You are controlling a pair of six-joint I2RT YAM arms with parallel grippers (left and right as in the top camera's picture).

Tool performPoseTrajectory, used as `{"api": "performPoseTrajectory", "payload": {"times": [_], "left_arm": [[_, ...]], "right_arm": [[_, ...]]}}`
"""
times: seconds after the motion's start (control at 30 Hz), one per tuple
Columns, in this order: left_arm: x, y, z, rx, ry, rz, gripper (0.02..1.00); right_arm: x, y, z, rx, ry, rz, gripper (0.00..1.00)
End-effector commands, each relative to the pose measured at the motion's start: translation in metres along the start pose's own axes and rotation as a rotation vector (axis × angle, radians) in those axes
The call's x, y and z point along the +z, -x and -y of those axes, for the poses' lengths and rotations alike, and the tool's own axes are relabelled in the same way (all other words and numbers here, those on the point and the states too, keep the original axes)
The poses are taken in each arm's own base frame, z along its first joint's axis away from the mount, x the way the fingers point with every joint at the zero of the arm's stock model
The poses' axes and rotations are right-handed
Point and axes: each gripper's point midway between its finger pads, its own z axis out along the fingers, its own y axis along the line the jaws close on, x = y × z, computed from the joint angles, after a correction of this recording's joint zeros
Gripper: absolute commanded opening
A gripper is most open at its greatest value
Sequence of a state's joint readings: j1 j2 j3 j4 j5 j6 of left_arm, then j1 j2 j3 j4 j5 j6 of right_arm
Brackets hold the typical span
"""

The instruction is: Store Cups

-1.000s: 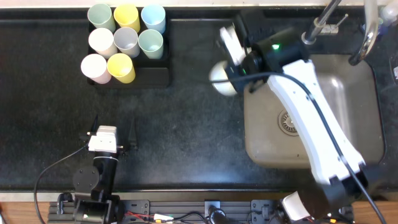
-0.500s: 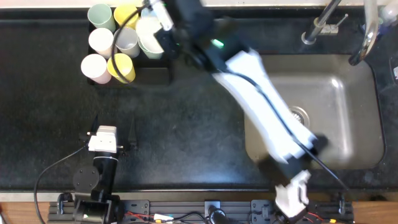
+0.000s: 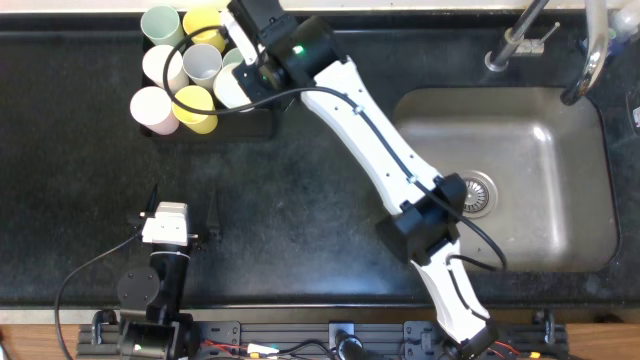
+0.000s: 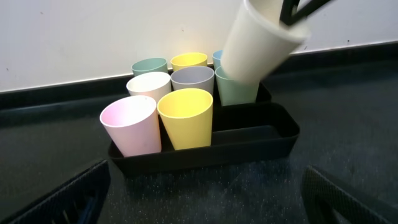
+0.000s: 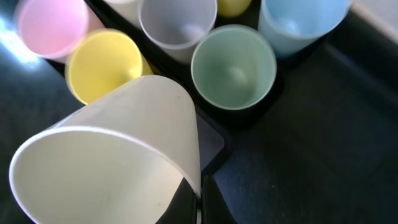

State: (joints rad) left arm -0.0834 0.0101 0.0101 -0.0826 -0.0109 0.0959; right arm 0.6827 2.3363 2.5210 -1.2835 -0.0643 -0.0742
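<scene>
A white cup (image 4: 261, 40) hangs tilted in the air at the upper right of the left wrist view, wide rim uppermost and base pointing down toward a black tray (image 4: 249, 142). The right end effector (image 4: 296, 11) pinches the cup at its rim. In the top view we see this at the upper left of the frame, where the right arm reaches diagonally across the dark desk (image 3: 300, 220).

The tray sits on the desk and holds upright cups. At its front stand a pink cup (image 4: 129, 124) and a yellow cup (image 4: 185, 115). Behind them are a second white cup (image 4: 149, 84), a grey cup (image 4: 193, 78) and a mint-green cup (image 4: 236, 90). The held cup hangs just above the mint-green one, not touching it. A blue cup (image 5: 301, 18) stands next to the mint-green one.

The left end effector (image 3: 183, 210) rests at the lower left of the top view, well apart from the tray, fingers spread with nothing between them. A steel sink (image 3: 540, 200) fills the right side.
</scene>
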Motion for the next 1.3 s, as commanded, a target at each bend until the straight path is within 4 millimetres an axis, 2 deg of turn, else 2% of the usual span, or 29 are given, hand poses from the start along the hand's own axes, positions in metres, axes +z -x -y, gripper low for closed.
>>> {"api": "performPoseTrajectory", "payload": {"times": [0.03,0.2,0.43,0.6,0.87,1.0,1.3], "left_arm": [[0.0,0.0,0.0,-0.018,-0.004,0.004,0.998],[0.0,0.0,0.0,-0.018,-0.004,0.004,0.998],[0.0,0.0,0.0,-0.018,-0.004,0.004,0.998],[0.0,0.0,0.0,-0.018,-0.004,0.004,0.998],[0.0,0.0,0.0,-0.018,-0.004,0.004,0.998],[0.0,0.0,0.0,-0.018,-0.004,0.004,0.998],[0.0,0.0,0.0,-0.018,-0.004,0.004,0.998]], "right_arm": [[0.024,-0.007,-0.003,0.006,0.015,-0.04,0.04],[0.039,-0.016,0.002,0.005,-0.004,-0.074,0.04],[0.061,-0.04,0.005,0.011,-0.004,-0.154,0.042],[0.067,-0.048,0.009,0.019,-0.007,-0.179,0.042],[0.071,-0.051,0.016,0.03,-0.012,-0.185,0.042],[0.081,-0.057,0.022,0.036,-0.022,-0.206,0.042],[0.082,-0.058,0.025,0.044,-0.02,-0.21,0.042]]}}
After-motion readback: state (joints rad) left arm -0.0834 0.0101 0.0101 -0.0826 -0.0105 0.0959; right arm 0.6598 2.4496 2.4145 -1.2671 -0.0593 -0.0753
